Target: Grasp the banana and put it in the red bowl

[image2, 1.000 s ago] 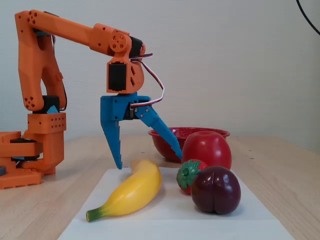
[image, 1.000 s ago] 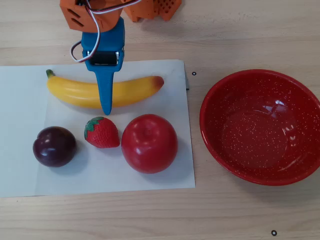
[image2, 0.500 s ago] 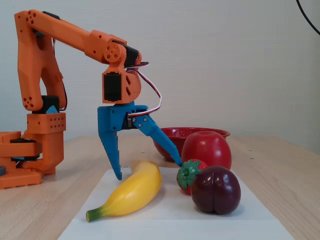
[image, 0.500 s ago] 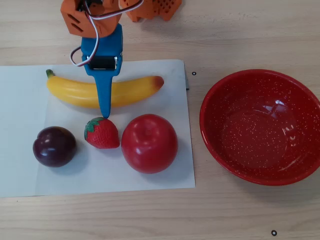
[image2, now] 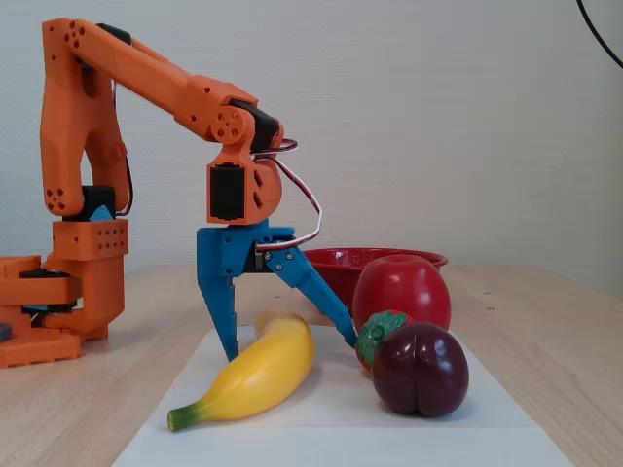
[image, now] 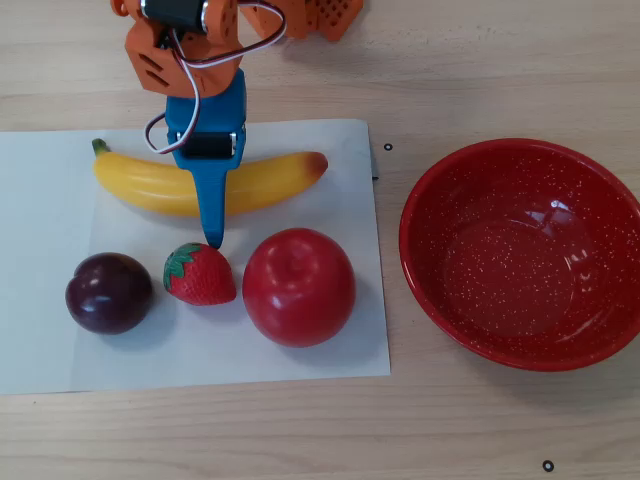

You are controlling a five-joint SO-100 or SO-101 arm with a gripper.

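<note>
While hanging over the white paper sheet point(image: 330, 340), blue plastic hand point(image2: 290, 348) spread wide, two pointed fingers straddling the banana point(image: 160, 186) with nothing pinched between them. Can't tell for sure from either view whether the tips touch the fruit or the paper.

Banana lying flat on the sheet: long, curved, glossy yellow, green stem tip at the left of the overhead view, reddish-orange end at the right. Looks like smooth moulded plastic, same as the rest of the toy fruit.

Just in front of it in the overhead view, a row of three: dark purple plum point(image: 109, 292), round and shiny; small strawberry point(image: 200, 275) with a green leafy cap and dimpled skin; big glossy red apple point(image: 298, 287).

Red bowl point(image: 430, 290) off the paper to the right in the overhead view, well apart from the banana, sitting on the pale wood-grain worktop point(image: 480, 440). Round, wide, enamel-looking with fine white speckles.

Orange 3D-printed arm point(image2: 146, 78), chunky and boxy, red-and-white wires looping at the wrist.
</note>
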